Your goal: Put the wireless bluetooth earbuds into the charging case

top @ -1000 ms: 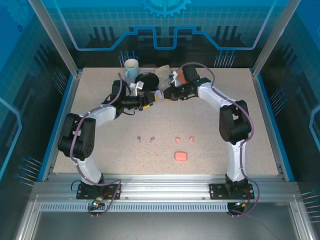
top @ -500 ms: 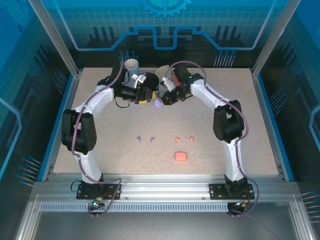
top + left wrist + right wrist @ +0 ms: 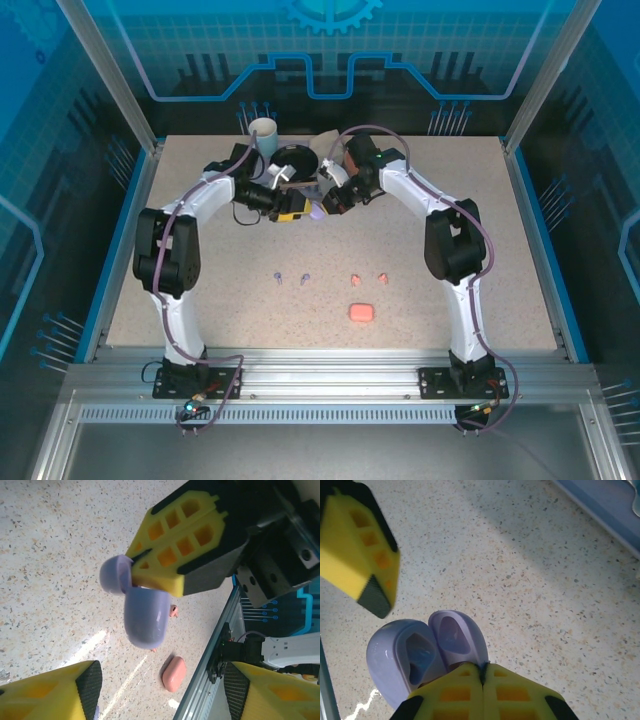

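The lavender charging case (image 3: 316, 211) hangs above the table with its lid swung open. My right gripper (image 3: 331, 199) is shut on it. In the right wrist view the shut gripper (image 3: 482, 667) pinches the lid (image 3: 456, 634) beside the empty case body (image 3: 402, 656). My left gripper (image 3: 291, 207) is open just left of the case (image 3: 145, 615), with nothing between its fingers (image 3: 161, 690). Two lavender earbuds (image 3: 279, 276) (image 3: 304, 277) and two salmon-pink earbuds (image 3: 355, 279) (image 3: 382, 277) lie in a row on the table nearer the bases. One pink earbud (image 3: 173, 611) peeks out beside the case.
A shut pink charging case (image 3: 361, 313) (image 3: 173, 673) lies in front of the earbuds. A light blue mug (image 3: 263, 132) and a black plate (image 3: 297, 158) stand at the back, just behind the grippers. The aluminium frame rail (image 3: 215, 645) runs along the near edge.
The left arm drew its elbow in, and its gripper rose toward the mug, then came back down beside the case. The right gripper and the lavender case shifted slightly left and lower.
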